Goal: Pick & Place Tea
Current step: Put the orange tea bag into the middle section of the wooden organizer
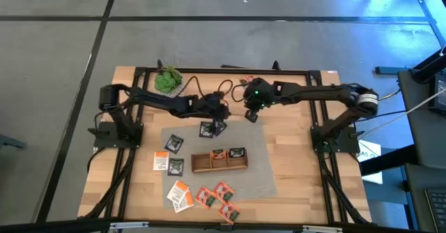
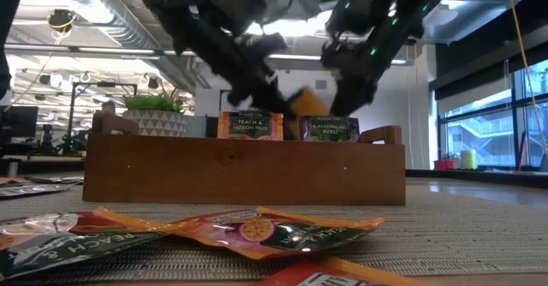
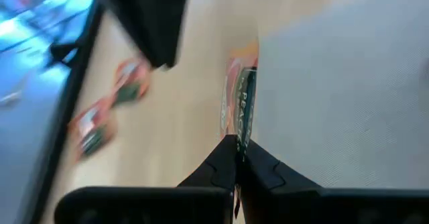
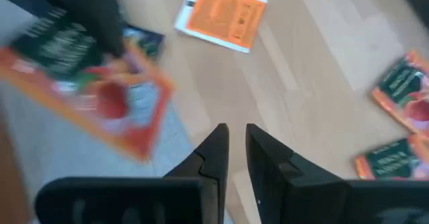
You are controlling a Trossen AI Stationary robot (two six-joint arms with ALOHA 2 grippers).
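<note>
Tabletop (image 1: 293, 170): sachets lie scattered left of and nearer than the tray (image 1: 219, 164).
Left gripper (image 3: 238, 158): jaws clenched on a peach sachet (image 3: 242, 113), just beyond the tray.
Right gripper (image 4: 236, 143): slightly parted, empty, waiting farther right.
Next: carry it over a compartment, then release.

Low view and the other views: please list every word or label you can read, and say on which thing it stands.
"PEACH & PASSION FRUIT" on the orange sachet standing in the tray.
"BLACKCURRANT BURST" on the dark sachet beside it in the tray.
"PEACH &" on the sachet lying in front, partly cut off.
"PEAC..." on the sachet edge held in the left gripper, seen by the left wrist.
Print on the sachets in the high and right wrist views is too blurred to read.
</note>
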